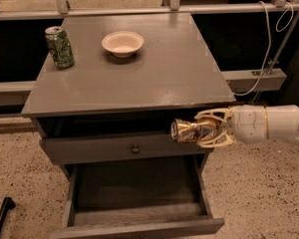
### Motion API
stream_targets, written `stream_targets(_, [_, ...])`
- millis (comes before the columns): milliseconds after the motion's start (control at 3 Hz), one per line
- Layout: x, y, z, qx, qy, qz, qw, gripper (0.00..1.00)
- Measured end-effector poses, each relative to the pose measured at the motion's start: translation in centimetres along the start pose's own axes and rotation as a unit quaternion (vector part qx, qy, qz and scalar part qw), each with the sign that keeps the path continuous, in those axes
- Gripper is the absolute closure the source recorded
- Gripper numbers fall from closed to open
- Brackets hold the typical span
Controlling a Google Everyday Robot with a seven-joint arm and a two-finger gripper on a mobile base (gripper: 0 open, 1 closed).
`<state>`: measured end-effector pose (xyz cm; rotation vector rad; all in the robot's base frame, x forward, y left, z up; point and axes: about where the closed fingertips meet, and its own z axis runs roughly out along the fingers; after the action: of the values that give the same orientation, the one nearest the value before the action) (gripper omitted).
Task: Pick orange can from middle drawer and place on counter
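Observation:
My gripper [205, 129] comes in from the right on a white arm and is shut on the orange can [192, 130]. The can lies on its side with its silvery end pointing left. It hangs in front of the cabinet, just below the counter's front edge and above the open middle drawer [139, 205]. The drawer is pulled out and its dark floor shows nothing on it. The counter [149, 76] is the flat grey top of the cabinet.
A green patterned can [59, 47] stands at the counter's back left. A cream bowl [122, 43] sits at the back middle. A shut drawer front with a round knob [135, 149] lies above the open drawer. A white cable [261, 54] hangs at the right.

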<state>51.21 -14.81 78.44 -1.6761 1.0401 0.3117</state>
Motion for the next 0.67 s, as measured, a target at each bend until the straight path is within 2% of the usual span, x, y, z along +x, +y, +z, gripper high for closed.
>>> stream_targets(333, [-1.2, -5.9, -1.9, 0.019, 0.042, -0.021, 0.9987, 1.00])
stream_targets(667, [-2.0, -9.2, -2.6, 0.027, 0.062, -0.030, 0.9973, 1.00])
